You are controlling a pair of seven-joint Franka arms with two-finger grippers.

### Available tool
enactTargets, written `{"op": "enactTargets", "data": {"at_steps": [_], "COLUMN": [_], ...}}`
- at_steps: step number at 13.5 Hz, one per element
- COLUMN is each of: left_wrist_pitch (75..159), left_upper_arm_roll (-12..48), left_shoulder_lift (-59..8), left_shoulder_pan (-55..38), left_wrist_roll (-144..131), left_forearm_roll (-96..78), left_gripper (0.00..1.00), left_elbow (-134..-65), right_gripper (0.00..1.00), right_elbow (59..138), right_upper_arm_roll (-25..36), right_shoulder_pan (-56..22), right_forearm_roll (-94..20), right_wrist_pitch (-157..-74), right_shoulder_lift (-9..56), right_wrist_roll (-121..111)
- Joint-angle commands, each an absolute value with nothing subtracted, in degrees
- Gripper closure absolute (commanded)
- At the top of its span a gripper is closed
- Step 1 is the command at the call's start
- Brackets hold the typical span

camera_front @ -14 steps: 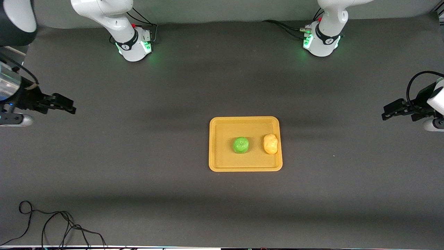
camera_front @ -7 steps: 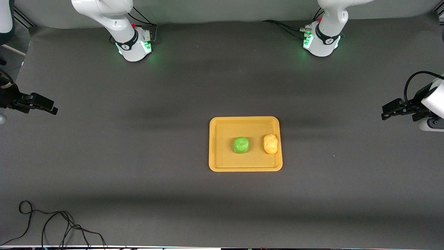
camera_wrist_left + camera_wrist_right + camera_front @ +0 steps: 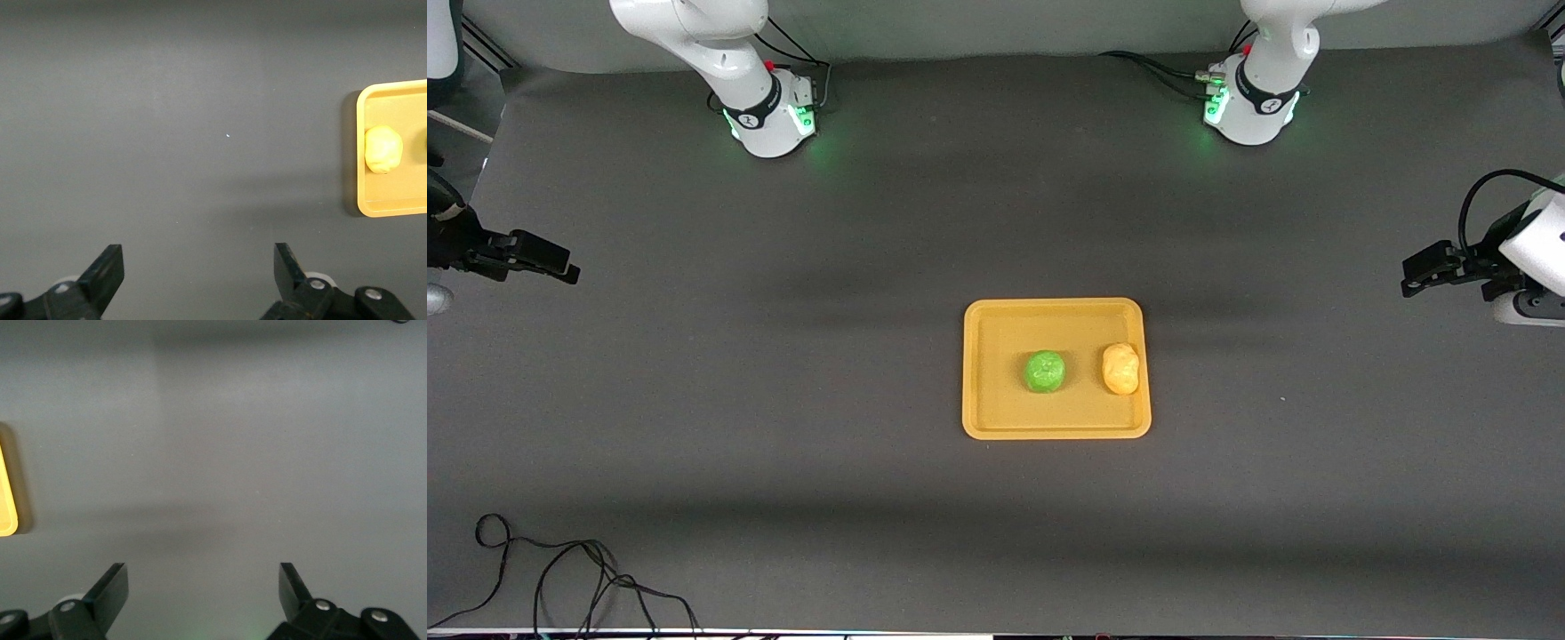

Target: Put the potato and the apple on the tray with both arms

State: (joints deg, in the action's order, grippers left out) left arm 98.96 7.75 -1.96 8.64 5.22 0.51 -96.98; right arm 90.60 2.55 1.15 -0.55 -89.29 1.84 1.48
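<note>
The orange-yellow tray (image 3: 996, 418) lies at the table's middle. The green apple (image 3: 1045, 371) sits on it near its centre. The yellow potato (image 3: 1120, 368) lies on it beside the apple, by the rim toward the left arm's end. In the left wrist view the tray's end (image 3: 373, 203) and the potato (image 3: 383, 149) show. In the right wrist view only a tray corner (image 3: 7, 513) shows. My left gripper (image 3: 1414, 277) is open and empty over bare table at the left arm's end. My right gripper (image 3: 560, 264) is open and empty over bare table at the right arm's end.
The table is covered with a dark grey mat (image 3: 783, 400). A loose black cable (image 3: 560, 578) lies at the corner nearest the front camera at the right arm's end. Both arm bases (image 3: 769, 116) stand along the table's edge farthest from the front camera.
My right gripper drew back toward the right arm's end of the table, away from the tray. My left gripper rose slightly. The apple and potato stayed on the tray.
</note>
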Motion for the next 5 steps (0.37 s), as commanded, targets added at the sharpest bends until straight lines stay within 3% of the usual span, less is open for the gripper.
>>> {"op": "enactTargets", "data": {"at_steps": [1,5], "left_wrist_pitch": [98.35,98.26], "left_upper_arm_roll": [7.91,8.17], "left_shoulder_lift": [-1.67,-1.76], "left_shoulder_pan": [7.91,7.38], "left_wrist_roll": [4.92,4.83], "left_forearm_roll": [1.32,1.41], "left_gripper": [0.00,0.00], "left_elbow": [-97.12,-97.21], "right_gripper": [0.00,0.00], "right_elbow": [90.09,89.65], "right_upper_arm_roll": [2.46,2.46], "right_shoulder_pan": [1.14,1.14], "right_forearm_roll": [-1.05,-1.14], "right_wrist_pitch": [-88.33,-87.80], "right_shoulder_lift": [1.58,1.76], "right_wrist_roll": [1.93,1.85]}}
